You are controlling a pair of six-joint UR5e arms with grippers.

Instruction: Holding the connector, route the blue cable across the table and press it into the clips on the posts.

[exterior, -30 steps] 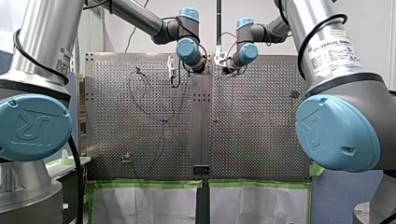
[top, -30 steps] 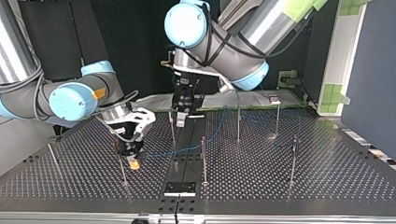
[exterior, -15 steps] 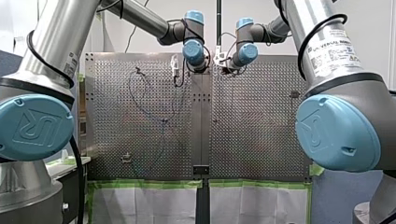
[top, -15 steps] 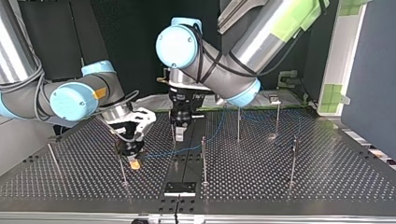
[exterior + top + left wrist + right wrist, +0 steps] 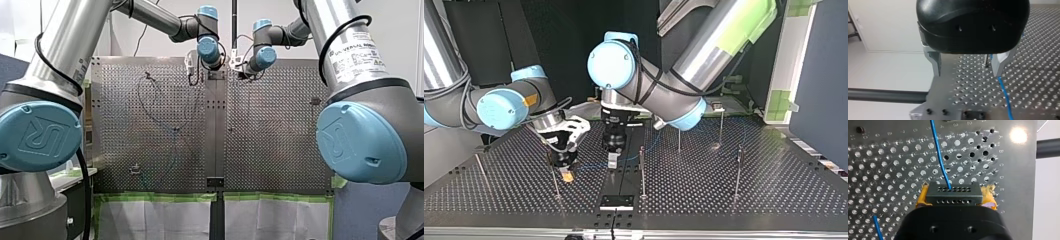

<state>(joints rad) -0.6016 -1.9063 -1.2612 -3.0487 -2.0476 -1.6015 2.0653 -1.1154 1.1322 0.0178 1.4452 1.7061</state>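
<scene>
My right claw [image 5: 567,169] pinches the connector [image 5: 953,193], lower left in the top view; the blue cable [image 5: 939,157] trails loose toward mid-table. My left claw [image 5: 968,71] hangs spread, empty. Clipping onto the posts [image 5: 642,170] seems mostly undone

a perforated metal table [image 5: 774,190] carries thin upright posts [image 5: 642,172] and a blue cable [image 5: 939,165].

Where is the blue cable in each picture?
Front view: the blue cable loops over the left half of the perforated table.
Top view: it runs from my right gripper toward the middle.
Left wrist view: beside my left gripper, by one finger.
Right wrist view: leaves the connector and runs ahead.
Shared landmark: the perforated table.
</scene>
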